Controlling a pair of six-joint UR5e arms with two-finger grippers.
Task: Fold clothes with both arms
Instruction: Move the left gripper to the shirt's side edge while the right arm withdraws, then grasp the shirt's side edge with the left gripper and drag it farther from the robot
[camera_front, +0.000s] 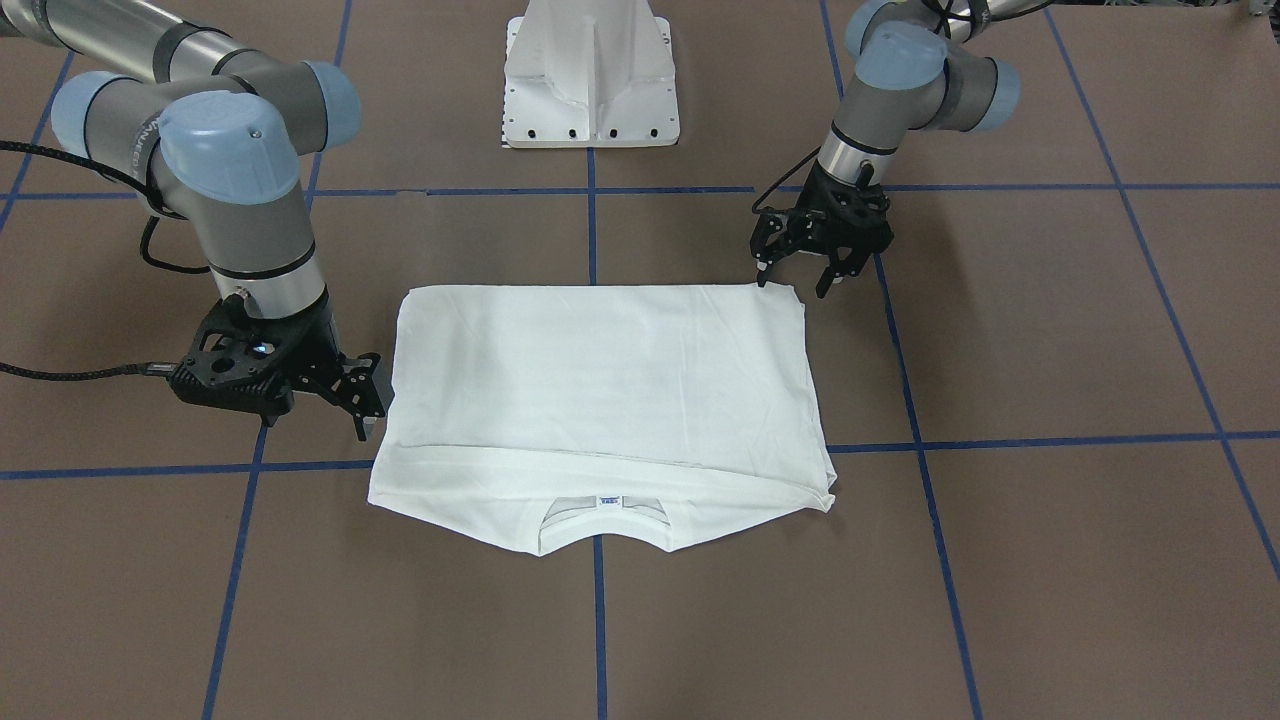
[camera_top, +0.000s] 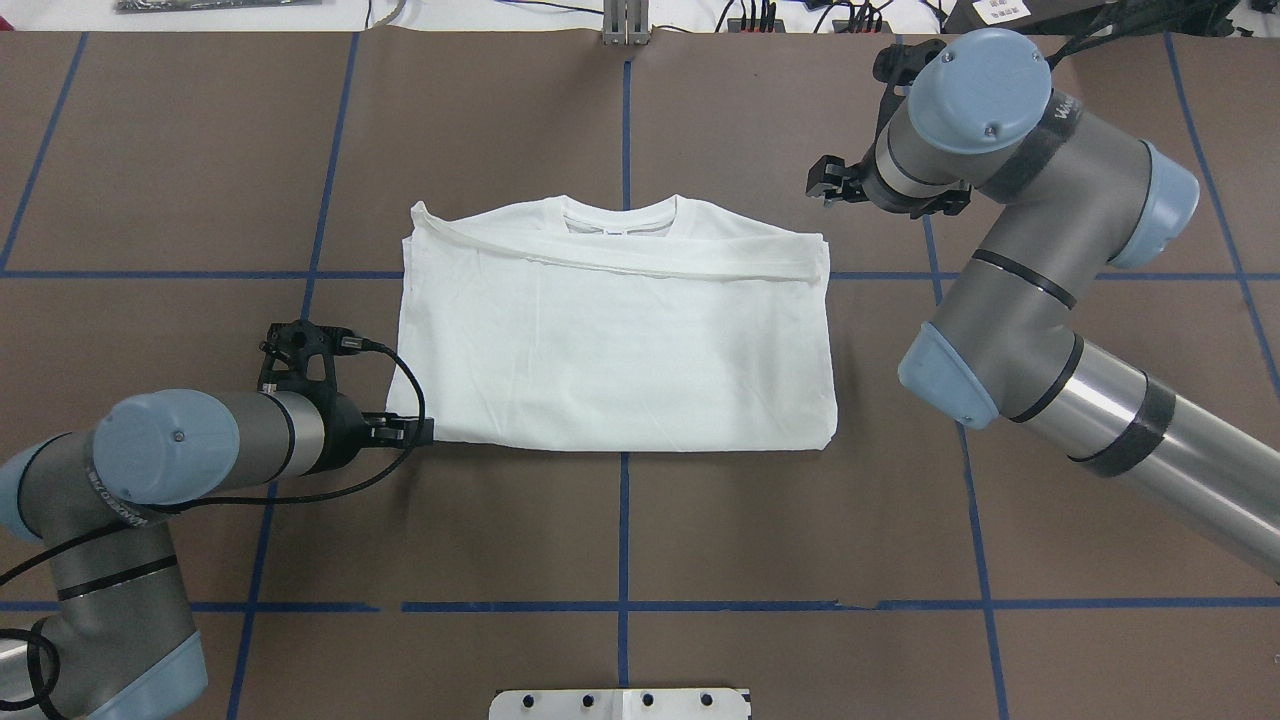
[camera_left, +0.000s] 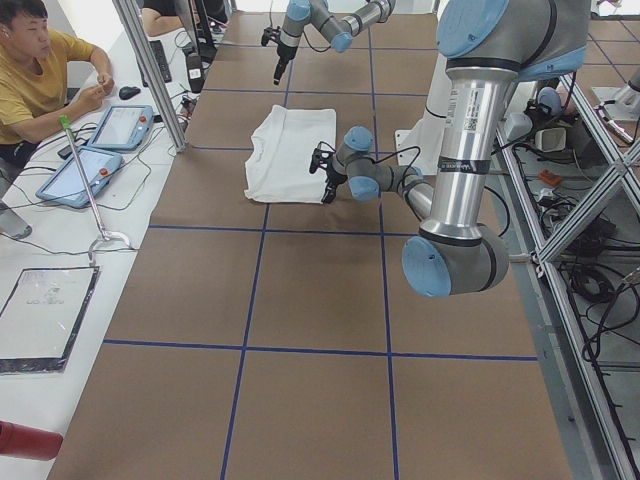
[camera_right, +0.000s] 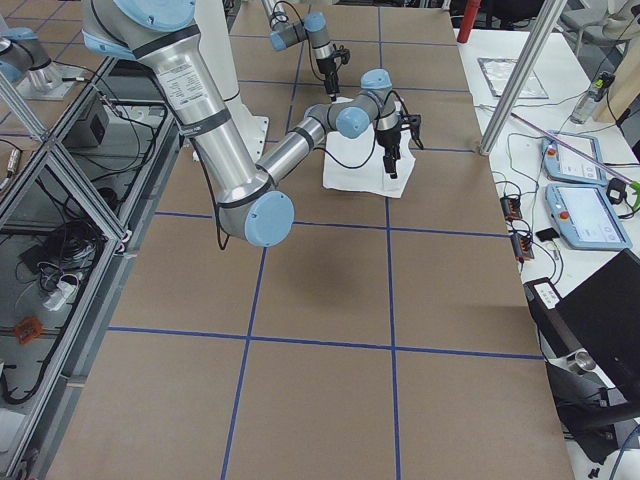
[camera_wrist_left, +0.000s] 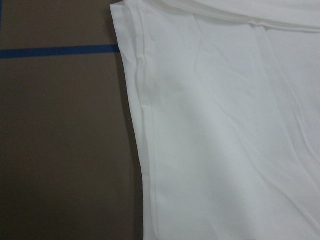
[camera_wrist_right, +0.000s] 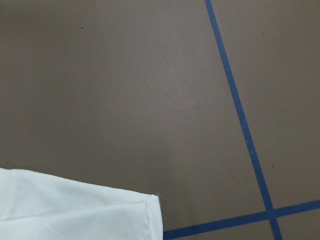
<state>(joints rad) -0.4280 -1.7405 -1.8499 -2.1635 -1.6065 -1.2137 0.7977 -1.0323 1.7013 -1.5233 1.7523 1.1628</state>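
The white T-shirt (camera_front: 600, 380) lies folded into a flat rectangle on the brown table, collar and neck label (camera_front: 609, 500) on the side away from me; no printed text shows. It also shows in the overhead view (camera_top: 620, 340). My left gripper (camera_front: 795, 280) is open and empty, low at the shirt's near left corner, one fingertip at the cloth edge; it also shows in the overhead view (camera_top: 410, 430). My right gripper (camera_front: 365, 400) is open and empty, raised just outside the shirt's right edge near the far corner (camera_wrist_right: 75, 210); the overhead view shows it too (camera_top: 825, 185).
The white pedestal (camera_front: 590, 80) stands at my base, behind the shirt. Blue tape lines (camera_top: 625, 520) grid the brown table cover. An operator (camera_left: 40, 70) with tablets sits at a side table beyond the far edge. Aluminium frame posts (camera_left: 150, 70) stand there.
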